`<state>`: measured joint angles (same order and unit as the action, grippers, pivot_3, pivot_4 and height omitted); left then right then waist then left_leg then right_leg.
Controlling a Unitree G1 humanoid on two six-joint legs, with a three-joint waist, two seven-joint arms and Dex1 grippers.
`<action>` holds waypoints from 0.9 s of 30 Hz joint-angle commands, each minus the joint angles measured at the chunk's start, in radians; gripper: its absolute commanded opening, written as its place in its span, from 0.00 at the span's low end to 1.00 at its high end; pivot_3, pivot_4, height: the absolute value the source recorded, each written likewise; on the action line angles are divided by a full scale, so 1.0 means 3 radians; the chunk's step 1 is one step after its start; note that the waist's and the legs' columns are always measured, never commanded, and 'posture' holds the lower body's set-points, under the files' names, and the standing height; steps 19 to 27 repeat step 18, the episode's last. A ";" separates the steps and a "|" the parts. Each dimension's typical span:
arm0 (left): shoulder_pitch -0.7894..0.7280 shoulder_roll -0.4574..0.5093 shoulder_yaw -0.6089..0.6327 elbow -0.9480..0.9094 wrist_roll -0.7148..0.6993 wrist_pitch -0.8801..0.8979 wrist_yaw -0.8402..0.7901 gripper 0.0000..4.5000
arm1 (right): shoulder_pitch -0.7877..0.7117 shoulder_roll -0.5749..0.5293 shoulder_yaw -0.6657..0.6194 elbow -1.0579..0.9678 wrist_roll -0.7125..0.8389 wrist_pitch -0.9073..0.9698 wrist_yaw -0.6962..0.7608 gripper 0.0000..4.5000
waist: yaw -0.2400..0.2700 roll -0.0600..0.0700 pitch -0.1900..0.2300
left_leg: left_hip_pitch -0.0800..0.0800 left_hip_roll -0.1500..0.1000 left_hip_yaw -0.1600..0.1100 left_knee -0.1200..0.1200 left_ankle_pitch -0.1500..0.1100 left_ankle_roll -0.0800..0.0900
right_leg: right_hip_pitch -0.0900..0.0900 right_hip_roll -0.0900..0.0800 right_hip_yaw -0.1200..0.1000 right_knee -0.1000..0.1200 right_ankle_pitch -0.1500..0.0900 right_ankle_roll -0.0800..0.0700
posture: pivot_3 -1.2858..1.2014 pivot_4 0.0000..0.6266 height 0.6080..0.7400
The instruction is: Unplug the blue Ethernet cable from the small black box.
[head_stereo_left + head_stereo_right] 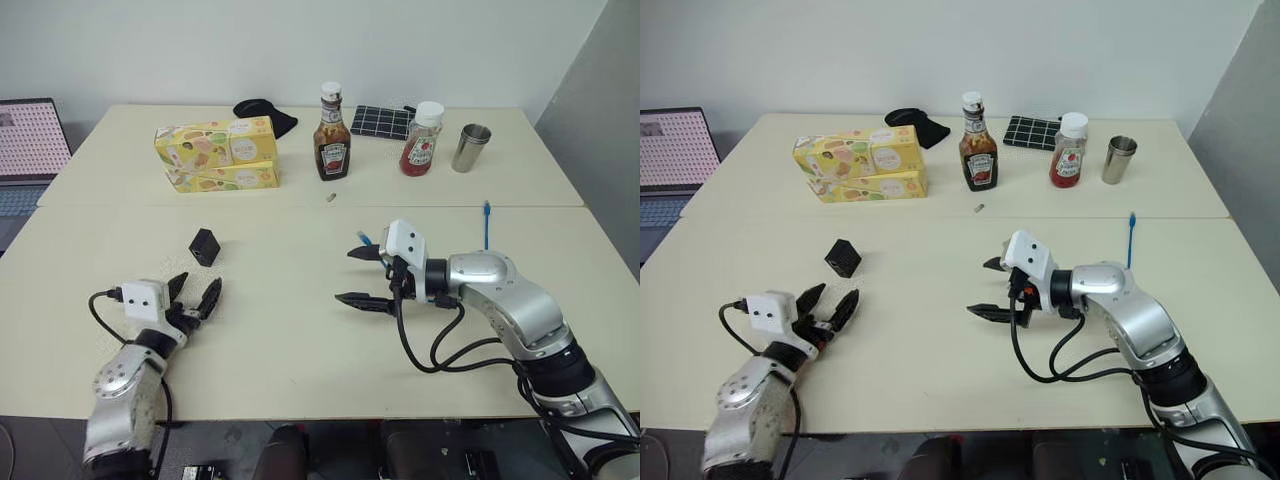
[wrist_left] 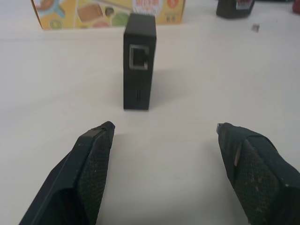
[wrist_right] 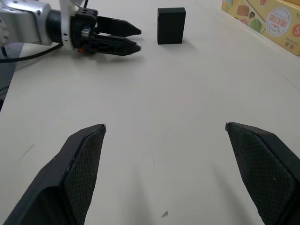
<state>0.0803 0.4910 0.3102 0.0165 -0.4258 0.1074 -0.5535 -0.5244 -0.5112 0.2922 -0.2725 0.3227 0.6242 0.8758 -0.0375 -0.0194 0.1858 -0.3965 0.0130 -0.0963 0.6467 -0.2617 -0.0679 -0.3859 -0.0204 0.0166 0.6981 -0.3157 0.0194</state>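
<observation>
Small black box (image 2: 139, 61) upright, port claw-ward

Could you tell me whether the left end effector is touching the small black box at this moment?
Apart. The left wrist view shows bare table between the small black box and the open left end effector.

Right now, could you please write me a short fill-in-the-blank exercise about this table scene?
1. The port on the small black box is ____.
2. The blue Ethernet cable lies beside the robot's ____ arm.
3. The left pincer stands ____, clear of the box.
4. The ketchup bottle stands ____.

Missing words: empty; right; open; upright
</observation>
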 commanded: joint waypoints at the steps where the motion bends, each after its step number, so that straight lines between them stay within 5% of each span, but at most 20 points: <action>1: 0.0337 0.0385 0.0132 -0.0842 -0.0253 0.0516 -0.0230 0.83 | 0.0124 -0.0176 -0.0335 -0.0138 0.0089 0.0105 -0.0052 0.97 | 0.0012 0.0001 0.0001 | -0.0001 0.0001 0.0000 -0.0001 0.0000 0.0000 | 0.0000 0.0000 0.0001 -0.0001 0.0000 0.0000 | 0.52 0.24 1.00; 12: 0.0302 0.1201 0.0608 -0.1249 -0.0658 0.1213 -0.0727 0.83 | 0.0078 -0.0622 -0.0817 0.0022 0.0266 0.0264 0.0094 0.97 | 0.0021 0.0003 0.0002 | 0.0005 -0.0005 0.0006 -0.0004 0.0000 0.0001 | 0.0004 0.0005 -0.0002 -0.0002 -0.0001 0.0000 | 0.52 0.24 1.00; 27: 0.0134 0.1301 0.0645 -0.1171 -0.0682 0.1351 -0.0785 0.83 | 0.0039 -0.0700 -0.0854 0.0089 0.0258 0.0257 0.0130 0.97 | 0.0020 0.0003 0.0002 | 0.0007 -0.0004 0.0011 -0.0004 0.0000 0.0001 | 0.0004 0.0005 0.0001 -0.0002 -0.0001 0.0000 | 0.52 0.24 1.00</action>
